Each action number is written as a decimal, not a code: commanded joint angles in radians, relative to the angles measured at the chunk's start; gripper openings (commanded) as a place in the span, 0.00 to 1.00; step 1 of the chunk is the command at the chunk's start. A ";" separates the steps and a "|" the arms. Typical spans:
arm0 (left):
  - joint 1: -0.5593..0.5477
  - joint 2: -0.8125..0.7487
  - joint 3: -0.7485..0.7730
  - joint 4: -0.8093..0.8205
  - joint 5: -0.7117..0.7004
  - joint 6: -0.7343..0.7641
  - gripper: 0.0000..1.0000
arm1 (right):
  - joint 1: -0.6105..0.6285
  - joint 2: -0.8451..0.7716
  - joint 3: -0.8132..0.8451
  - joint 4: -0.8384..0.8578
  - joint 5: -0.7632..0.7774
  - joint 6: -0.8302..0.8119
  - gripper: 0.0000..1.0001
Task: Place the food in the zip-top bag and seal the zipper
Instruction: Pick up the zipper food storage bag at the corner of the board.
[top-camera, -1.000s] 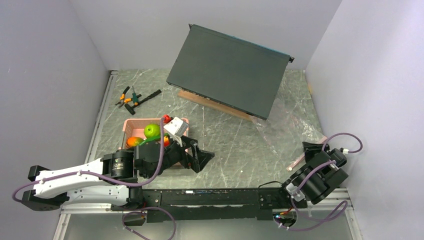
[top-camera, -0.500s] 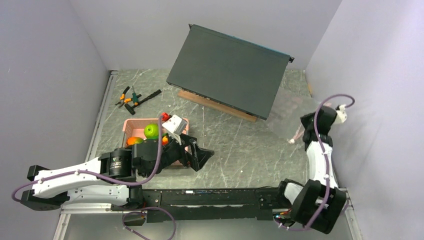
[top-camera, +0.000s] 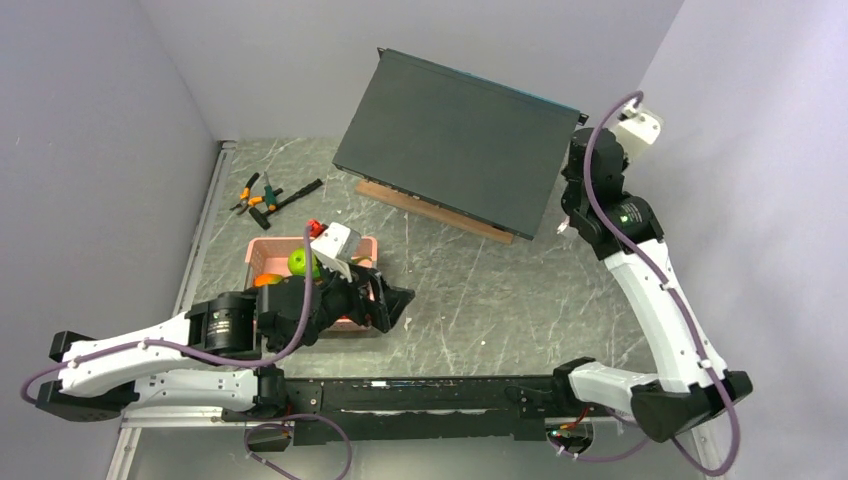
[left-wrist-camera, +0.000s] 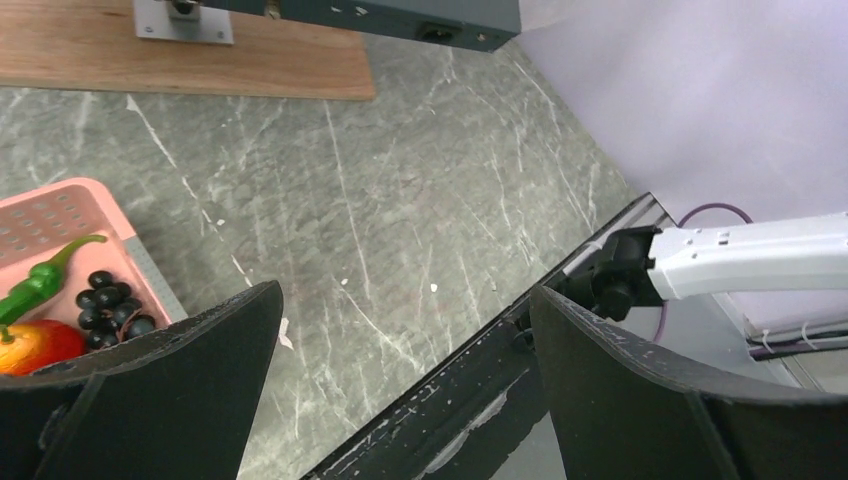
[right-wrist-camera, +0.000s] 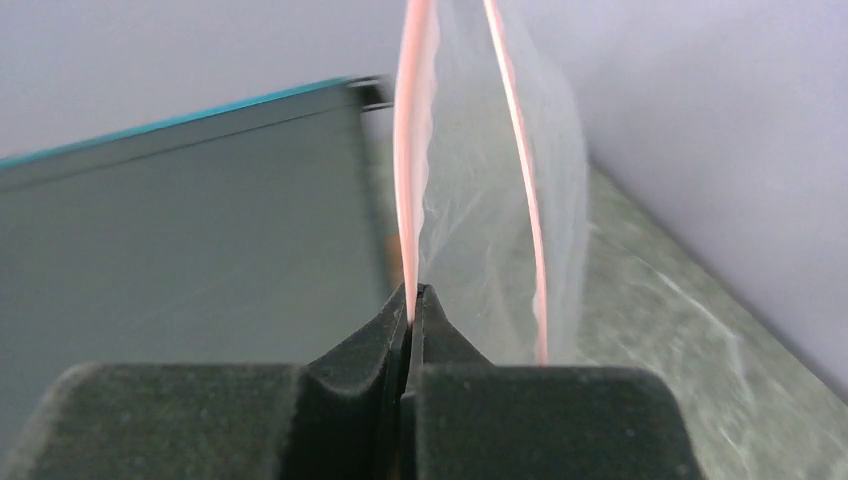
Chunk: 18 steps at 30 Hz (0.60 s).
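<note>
Left gripper (left-wrist-camera: 405, 295): its jaws stood wide apart with nothing between them, hovering at the near right corner of the pink basket (top-camera: 262, 250).
Food: all of it lay in the basket on the near-left part of the table (top-camera: 480, 290). It included a green apple (top-camera: 303, 262), a green pepper (left-wrist-camera: 40, 280), dark grapes (left-wrist-camera: 115, 300) and a red-orange piece (left-wrist-camera: 35, 345).
Food handling: it was probably light, hard and smooth. Round pieces could roll or squirt from the pads, so the apple was best taken across its widest middle and the pepper across its body.
Right gripper (right-wrist-camera: 412, 300): it was clamped shut on the zipper (right-wrist-camera: 413, 150), raised at the far right beside the dark panel (top-camera: 455, 145).
Zip-top bag (right-wrist-camera: 480, 200): it was held by its pink strip and stretched away from the fingers. The top view barely showed it.
Bag handling: the film looked thin, limp and slippery, likely to fold or slide if pinched mid-sheet. The zipper was the stiffest part and the sound place to hold.
Mouth: two pink lines ran apart in the wrist view, so it looked open.
Risk: held by one lip only, the bag could sag once loaded.
</note>
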 joint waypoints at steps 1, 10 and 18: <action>-0.002 0.004 0.070 -0.084 -0.099 -0.035 0.99 | 0.221 -0.022 0.093 0.019 -0.165 -0.282 0.00; -0.003 -0.105 0.062 -0.233 -0.204 -0.174 0.99 | 0.486 -0.138 -0.066 0.150 -1.182 -0.261 0.00; -0.003 -0.286 0.005 -0.340 -0.268 -0.302 0.99 | 0.632 -0.232 -0.367 0.599 -1.620 0.037 0.00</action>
